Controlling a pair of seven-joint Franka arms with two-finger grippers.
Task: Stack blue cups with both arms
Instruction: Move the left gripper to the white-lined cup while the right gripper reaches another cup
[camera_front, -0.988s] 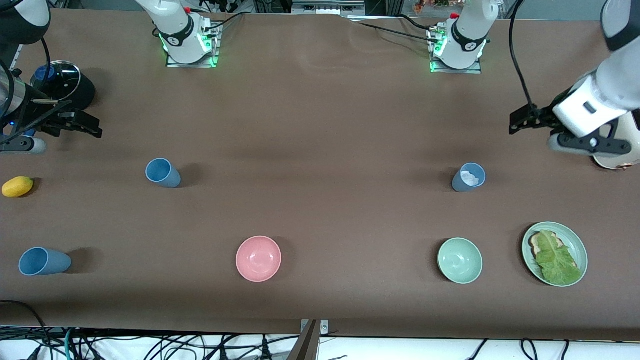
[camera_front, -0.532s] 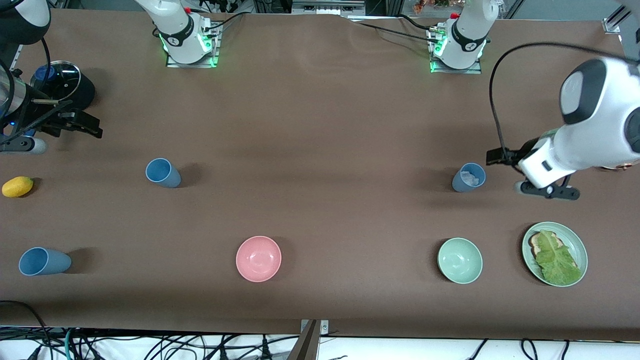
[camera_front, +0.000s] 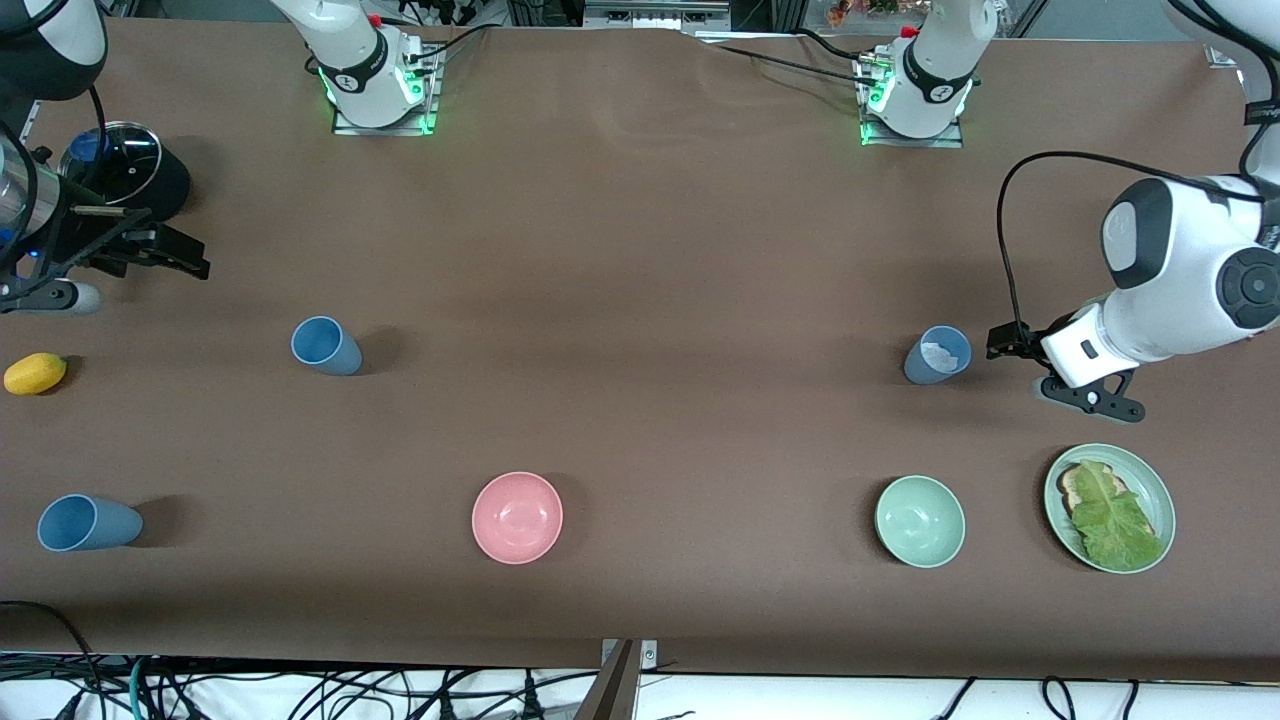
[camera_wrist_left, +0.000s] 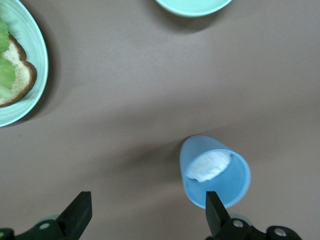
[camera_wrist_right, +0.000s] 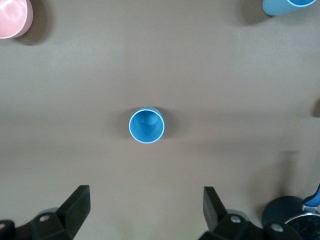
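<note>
Two grippers, both with fingers spread: left gripper (camera_front: 998, 342) just beside the grey-blue cup (camera_front: 938, 355), right gripper (camera_front: 170, 255) over bare table. Plate (camera_wrist_left: 36, 55) cut off; no legible writing.

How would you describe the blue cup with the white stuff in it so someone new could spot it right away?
Start at the table's left-arm end, where a green plate holds bread and lettuce. Farther from the front camera than the pale green bowl beside that plate stands a lone grey-blue cup, with the left hand open right beside it. It alone of the three blue cups has a white patch inside.
</note>
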